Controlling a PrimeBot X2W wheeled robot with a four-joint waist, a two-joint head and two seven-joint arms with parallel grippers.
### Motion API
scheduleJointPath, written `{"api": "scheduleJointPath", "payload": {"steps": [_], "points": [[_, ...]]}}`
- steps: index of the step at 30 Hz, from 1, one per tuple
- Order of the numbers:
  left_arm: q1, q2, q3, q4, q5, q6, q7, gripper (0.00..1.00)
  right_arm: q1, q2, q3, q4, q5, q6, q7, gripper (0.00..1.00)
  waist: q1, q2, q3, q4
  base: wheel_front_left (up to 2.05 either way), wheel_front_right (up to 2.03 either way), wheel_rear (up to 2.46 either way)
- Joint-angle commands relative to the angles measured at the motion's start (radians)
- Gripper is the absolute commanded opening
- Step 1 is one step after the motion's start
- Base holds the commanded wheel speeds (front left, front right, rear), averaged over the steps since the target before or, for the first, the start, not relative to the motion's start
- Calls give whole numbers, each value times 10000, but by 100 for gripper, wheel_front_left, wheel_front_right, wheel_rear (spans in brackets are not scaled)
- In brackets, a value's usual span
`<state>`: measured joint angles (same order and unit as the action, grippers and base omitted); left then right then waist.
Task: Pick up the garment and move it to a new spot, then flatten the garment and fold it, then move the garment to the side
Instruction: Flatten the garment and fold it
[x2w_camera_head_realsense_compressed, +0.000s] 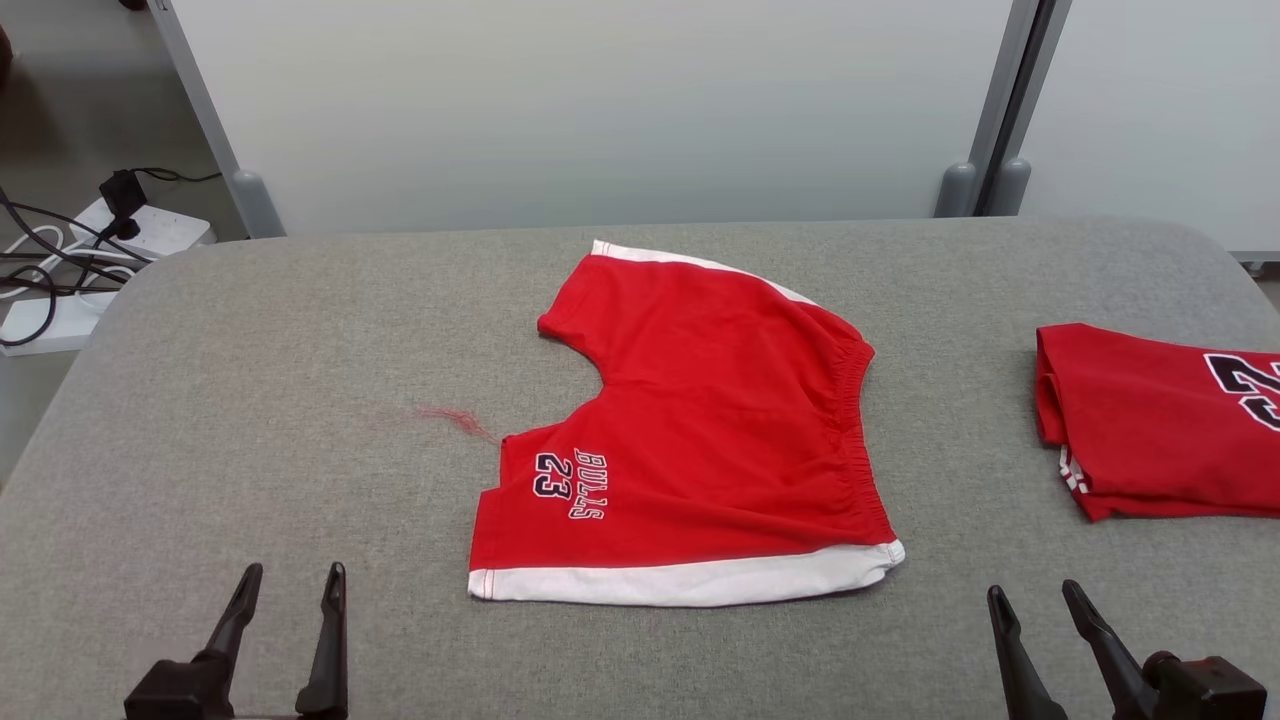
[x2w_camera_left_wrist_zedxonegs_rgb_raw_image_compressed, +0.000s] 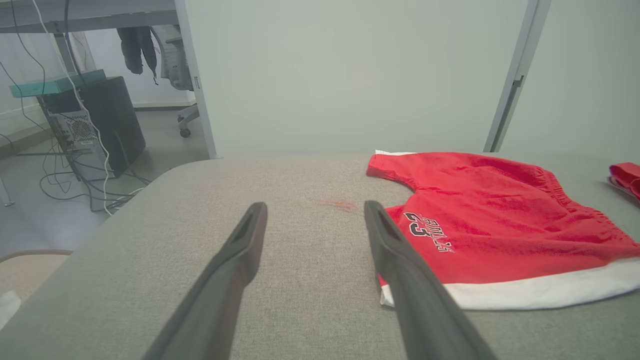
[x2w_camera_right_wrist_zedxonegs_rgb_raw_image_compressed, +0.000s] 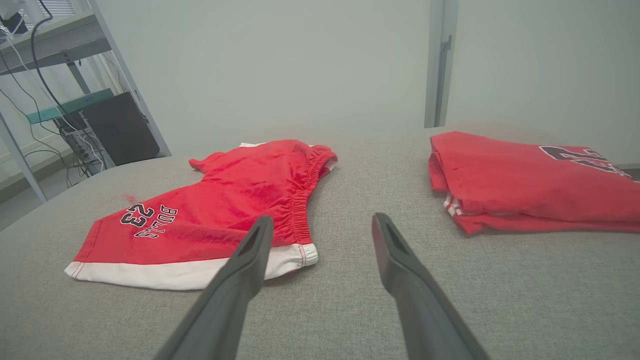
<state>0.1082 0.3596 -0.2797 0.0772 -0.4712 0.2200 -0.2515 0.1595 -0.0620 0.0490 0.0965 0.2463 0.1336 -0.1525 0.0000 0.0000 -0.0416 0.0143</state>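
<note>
The grey cloth-covered table (x2w_camera_head_realsense_compressed: 250, 400) takes up most of the head view. The garment, a pair of red shorts (x2w_camera_head_realsense_compressed: 700, 430) with white side bands, lies spread at the centre of the frame, its gathered waistband towards the right and its leg openings towards the left. At the right edge, well apart from the shorts, sits a folded red jersey (x2w_camera_head_realsense_compressed: 1160, 420). The left hand (x2w_camera_head_realsense_compressed: 295, 570) is at the lower left and the right hand (x2w_camera_head_realsense_compressed: 1032, 590) at the lower right. Both have their fingers spread wide, hold nothing, and sit on the near side of the shorts without touching them.

The shorts look close to flat but are not yet folded. I judge the work to be between grasps, with either the first lift or the fold next. Both would call for each hand to reach to an end of the near white band and pinch it.

The near leg reads "BULLS 23" (x2w_camera_head_realsense_compressed: 572, 485) in dark, white-edged letters. The jersey shows part of a large dark number, cut off by the frame. A wisp of loose red thread (x2w_camera_head_realsense_compressed: 455, 420) lies just left of the shorts.
</note>
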Motion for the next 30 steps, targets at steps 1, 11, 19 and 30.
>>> {"api": "scheduleJointPath", "payload": {"steps": [1,11,19,30], "points": [[-266,155,355,-216,116,-25,-102,100,-168,-82,261,-367,-53,-29,10,100,0,0,-7,-3,0,0,0],[-335,360,97,-85,279,-230,36,100,-139,2,330,-524,-55,-29,53,100,0,0,-41,-27,0,0,0],[-591,597,188,-177,249,-303,114,100,-168,17,285,-662,-125,-29,14,100,0,0,-92,25,0,0,0],[-700,404,596,4,-189,-213,32,100,-159,28,264,-707,-145,-29,53,100,0,0,-155,105,0,0,0]]}}
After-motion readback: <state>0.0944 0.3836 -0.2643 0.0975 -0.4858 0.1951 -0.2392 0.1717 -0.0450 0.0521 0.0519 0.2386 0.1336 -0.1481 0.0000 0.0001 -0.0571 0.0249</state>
